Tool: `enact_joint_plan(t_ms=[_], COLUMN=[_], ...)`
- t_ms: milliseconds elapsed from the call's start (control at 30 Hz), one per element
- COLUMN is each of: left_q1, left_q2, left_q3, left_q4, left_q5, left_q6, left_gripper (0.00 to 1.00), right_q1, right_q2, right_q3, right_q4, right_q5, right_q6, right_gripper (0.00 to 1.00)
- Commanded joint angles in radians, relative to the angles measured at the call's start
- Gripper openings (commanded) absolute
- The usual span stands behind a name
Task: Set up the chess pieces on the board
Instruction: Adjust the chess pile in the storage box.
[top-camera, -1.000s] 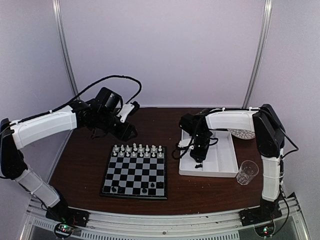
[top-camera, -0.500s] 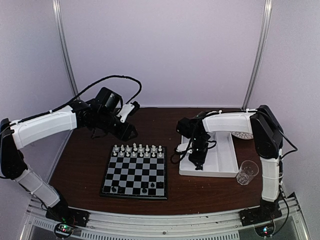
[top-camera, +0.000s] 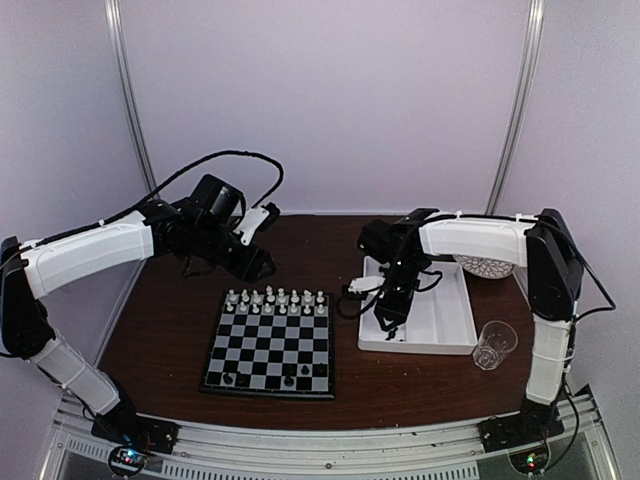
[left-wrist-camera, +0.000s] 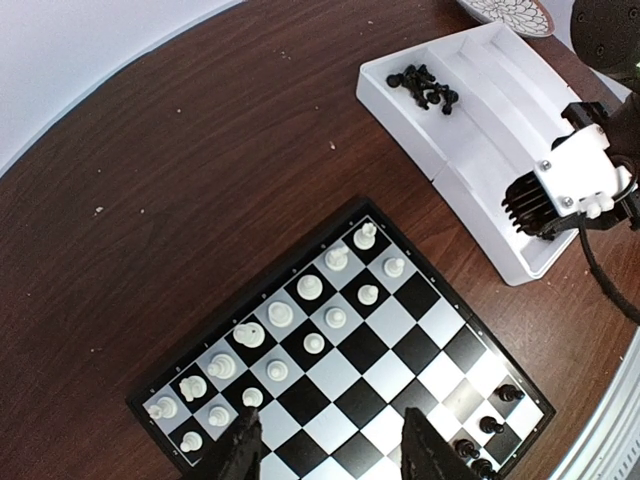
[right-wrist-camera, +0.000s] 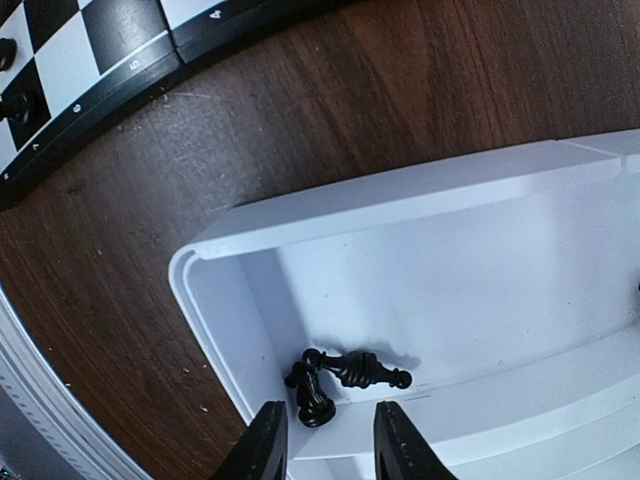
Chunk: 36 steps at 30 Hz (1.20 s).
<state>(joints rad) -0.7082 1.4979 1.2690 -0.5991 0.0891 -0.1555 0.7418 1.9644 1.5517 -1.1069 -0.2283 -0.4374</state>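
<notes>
The board (top-camera: 268, 345) lies mid-table (top-camera: 160, 330). Sixteen white pieces (left-wrist-camera: 309, 287) fill its two far rows, and about four black pieces (left-wrist-camera: 490, 425) stand by the near edge. The right gripper (right-wrist-camera: 328, 410), open and empty, hangs over two fallen pieces (right-wrist-camera: 355, 370) in the near corner of the one tray (top-camera: 415, 347). The left gripper (left-wrist-camera: 330, 420), also open and empty, hovers beyond the board.

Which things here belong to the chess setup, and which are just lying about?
Job: board; white pieces on its far rows; black pieces at its near edge; loose black pieces lying in the white tray.
Lying about: clear cup beside the tray; patterned round dish behind it.
</notes>
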Motion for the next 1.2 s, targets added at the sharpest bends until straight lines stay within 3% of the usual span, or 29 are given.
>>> enact_joint_plan(t_ms=[0, 667, 1167], left_q1=[0.006, 0.006, 0.006], left_q2=[-0.003, 0.008, 0.037], left_q3=[0.002, 0.005, 0.019], left_q4=[0.041, 0.039, 0.021], left_q5=[0.019, 0.024, 0.036], left_q6=[-0.005, -0.003, 0.005], left_gripper=[0.48, 0.48, 0.48], right_q1=[-0.001, -0.004, -0.075], right_q2=[-0.010, 0.127, 0.186], right_q3=[-0.057, 0.002, 0.070], right_q4=[0.023, 0.076, 0.139], right_q5=[0.109, 0.058, -0.017], right_q6=[0.006, 0.025, 0.098], right_gripper=[0.34, 0.37, 0.35])
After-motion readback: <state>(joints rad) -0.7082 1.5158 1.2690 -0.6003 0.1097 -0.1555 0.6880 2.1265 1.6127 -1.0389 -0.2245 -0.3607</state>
